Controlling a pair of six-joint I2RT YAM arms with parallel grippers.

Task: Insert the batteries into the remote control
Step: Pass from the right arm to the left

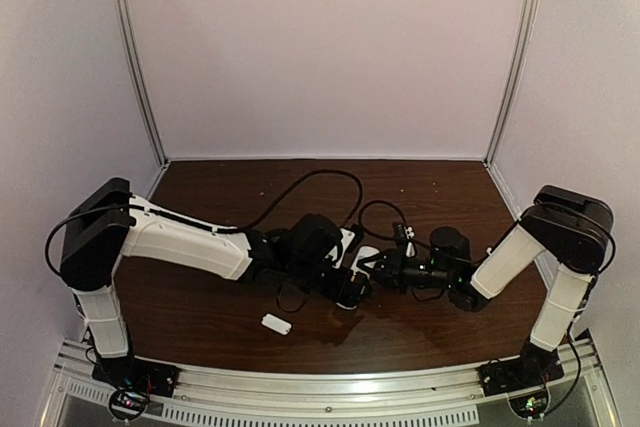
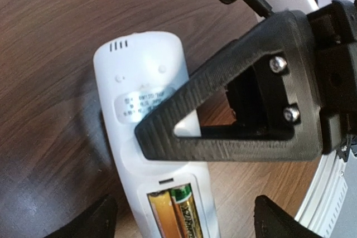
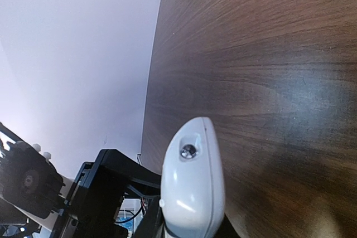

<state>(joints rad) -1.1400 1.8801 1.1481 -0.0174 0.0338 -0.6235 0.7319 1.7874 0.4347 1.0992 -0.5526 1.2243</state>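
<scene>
The white remote control lies back-up over the table, its compartment uncovered. Two batteries sit side by side in the compartment: an orange one and a golden one with a green end. My right gripper is shut on the remote, and one of its black fingers crosses the remote's middle. The right wrist view shows the remote's rounded end with its small lens. My left gripper is open, its two tips standing on either side of the remote's battery end without touching it. Both grippers meet at mid-table around the remote.
A small white cover piece lies alone on the dark wooden table, near the front edge and left of the grippers. Black cables loop over the table behind the arms. White walls close in the back and both sides.
</scene>
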